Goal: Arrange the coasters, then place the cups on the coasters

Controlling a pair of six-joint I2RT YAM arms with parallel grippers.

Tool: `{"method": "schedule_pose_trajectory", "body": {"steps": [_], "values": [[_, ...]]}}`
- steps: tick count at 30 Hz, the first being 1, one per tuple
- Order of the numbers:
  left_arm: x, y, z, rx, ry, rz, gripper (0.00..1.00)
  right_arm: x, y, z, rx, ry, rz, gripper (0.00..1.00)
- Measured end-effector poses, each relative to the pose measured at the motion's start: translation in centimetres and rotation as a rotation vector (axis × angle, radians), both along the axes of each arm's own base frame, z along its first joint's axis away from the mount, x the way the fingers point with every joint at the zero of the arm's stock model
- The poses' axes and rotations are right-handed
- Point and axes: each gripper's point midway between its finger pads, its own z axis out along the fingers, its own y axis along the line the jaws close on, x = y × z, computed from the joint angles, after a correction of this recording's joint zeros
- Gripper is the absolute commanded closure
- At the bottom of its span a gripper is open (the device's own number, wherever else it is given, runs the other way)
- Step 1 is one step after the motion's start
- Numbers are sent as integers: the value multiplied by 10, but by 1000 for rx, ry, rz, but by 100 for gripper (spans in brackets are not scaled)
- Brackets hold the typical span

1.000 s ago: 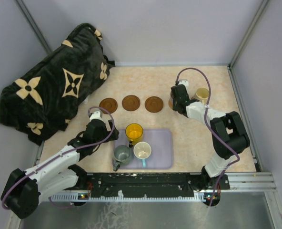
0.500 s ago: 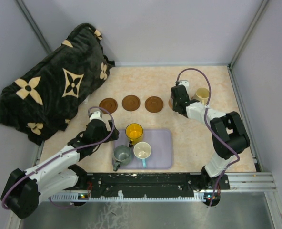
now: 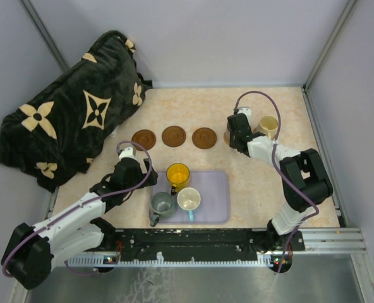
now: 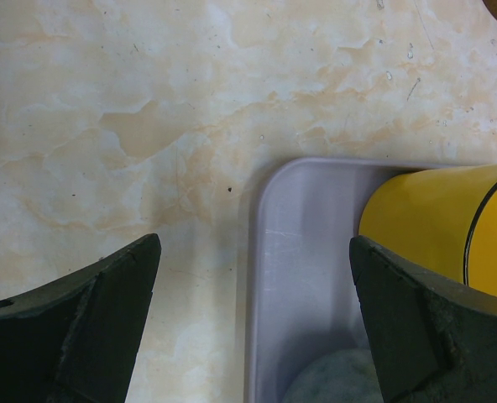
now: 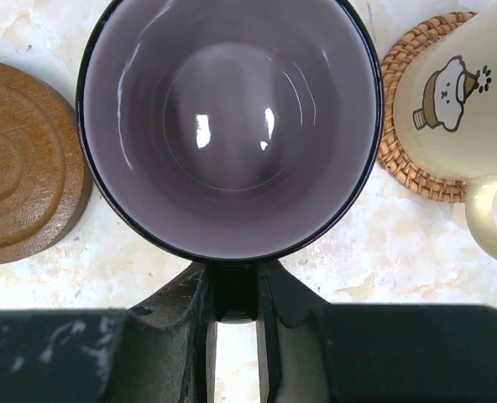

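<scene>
Three dark brown coasters (image 3: 144, 138) (image 3: 174, 136) (image 3: 205, 137) lie in a row across the middle of the table. My right gripper (image 5: 236, 294) is shut on the handle of the purple cup (image 5: 232, 126), just right of the last brown coaster (image 5: 22, 197). A coaster lies under it, mostly hidden. The beige cup (image 5: 450, 92) stands on a woven tan coaster (image 5: 412, 164) beside it. The yellow cup (image 3: 177, 174), grey-green cup (image 3: 162, 205) and cream-white cup (image 3: 189, 200) stand in the lavender tray (image 3: 215, 189). My left gripper (image 4: 255, 248) hangs open over the tray's corner (image 4: 269, 218), next to the yellow cup (image 4: 433, 227).
A dark blanket with tan flower shapes (image 3: 73, 126) is heaped at the back left. Grey walls and metal posts close in the table on three sides. The arms' base rail (image 3: 193, 243) runs along the near edge.
</scene>
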Motion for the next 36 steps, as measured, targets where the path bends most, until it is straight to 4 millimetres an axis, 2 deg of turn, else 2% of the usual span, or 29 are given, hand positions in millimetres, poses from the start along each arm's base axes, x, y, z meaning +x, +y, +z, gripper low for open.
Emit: {"method": "schedule_pose_trajectory", "body": {"steps": [6, 8, 12, 16, 28, 36], "values": [[0, 0, -1, 0, 5, 2, 0, -2, -1, 0, 0, 0, 0, 100], [0, 0, -2, 0, 6, 2, 0, -2, -1, 0, 0, 0, 0, 90], [0, 0, -2, 2, 9, 2, 0, -3, -1, -1, 1, 0, 0, 56], [-1, 0, -3, 3, 12, 2, 0, -1, 0, 1, 5, -8, -2, 46], [-1, 0, -4, 2, 14, 3, 0, -2, 2, 2, 4, -10, 5, 43], [-2, -2, -3, -6, 16, -6, 0, -5, 7, 19, 20, -43, 15, 43]]}}
